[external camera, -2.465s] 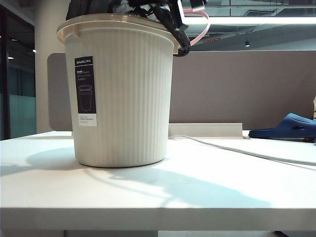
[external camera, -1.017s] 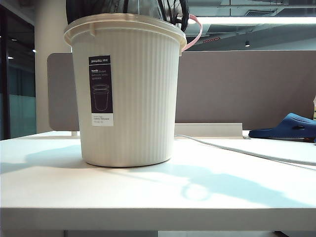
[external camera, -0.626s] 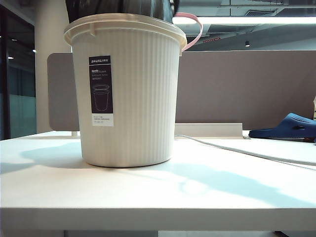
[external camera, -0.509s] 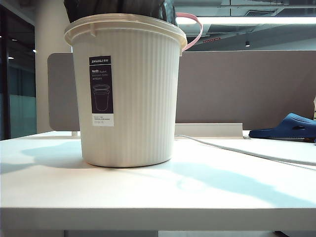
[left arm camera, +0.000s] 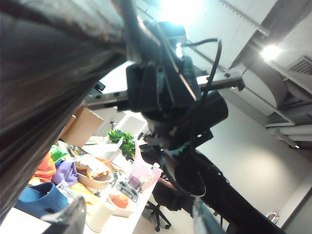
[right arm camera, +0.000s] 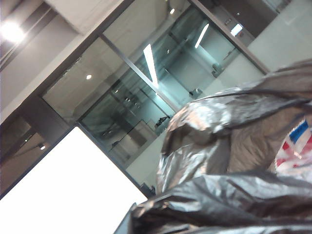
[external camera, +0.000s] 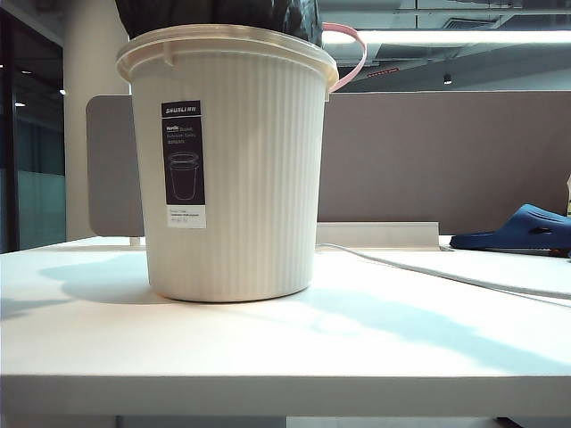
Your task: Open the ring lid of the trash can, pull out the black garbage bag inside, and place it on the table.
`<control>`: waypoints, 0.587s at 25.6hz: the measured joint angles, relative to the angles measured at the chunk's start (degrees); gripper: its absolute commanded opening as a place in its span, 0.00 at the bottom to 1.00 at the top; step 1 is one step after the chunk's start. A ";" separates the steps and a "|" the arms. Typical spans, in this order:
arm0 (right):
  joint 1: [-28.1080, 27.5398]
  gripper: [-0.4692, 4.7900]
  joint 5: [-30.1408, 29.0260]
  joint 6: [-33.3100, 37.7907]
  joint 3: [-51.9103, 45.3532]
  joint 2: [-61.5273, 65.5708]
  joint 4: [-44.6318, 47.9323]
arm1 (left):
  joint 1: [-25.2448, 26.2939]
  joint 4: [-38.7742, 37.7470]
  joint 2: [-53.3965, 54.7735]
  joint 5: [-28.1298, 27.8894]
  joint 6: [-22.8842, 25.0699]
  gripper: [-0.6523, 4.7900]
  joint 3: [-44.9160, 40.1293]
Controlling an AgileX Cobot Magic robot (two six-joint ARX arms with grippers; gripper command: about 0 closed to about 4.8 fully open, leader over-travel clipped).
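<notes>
Risen black garbage bag (right arm camera: 234, 161) hides shut right end effector; left's jaws unclear.

Dark blue slipper (external camera: 522, 228) at far right, white cable (external camera: 446, 275) trailing beside it, grey partition (external camera: 446, 160) behind.

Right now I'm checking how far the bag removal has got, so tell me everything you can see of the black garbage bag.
The black garbage bag is thin, glossy, crinkled black plastic. In the exterior view it bulges above the cream rim of the trash can, running out of the top of the picture, so it is not yet on the table. The pink ring lid hangs off the can's right side. The right wrist view shows its creased folds close up; whether a claw holds it cannot be seen.
</notes>
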 measured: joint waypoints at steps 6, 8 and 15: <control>-2.19 0.08 -1.09 -0.15 5.57 0.28 -0.13 | 0.00 0.00 0.00 0.00 0.81 0.63 0.00; -3.48 0.08 -1.92 -0.17 7.30 0.42 -1.03 | 0.00 -0.02 0.00 0.00 0.83 0.63 0.00; -5.35 0.08 -3.15 -0.20 11.72 1.33 -1.90 | 0.02 -1.62 0.00 0.07 1.81 0.63 0.00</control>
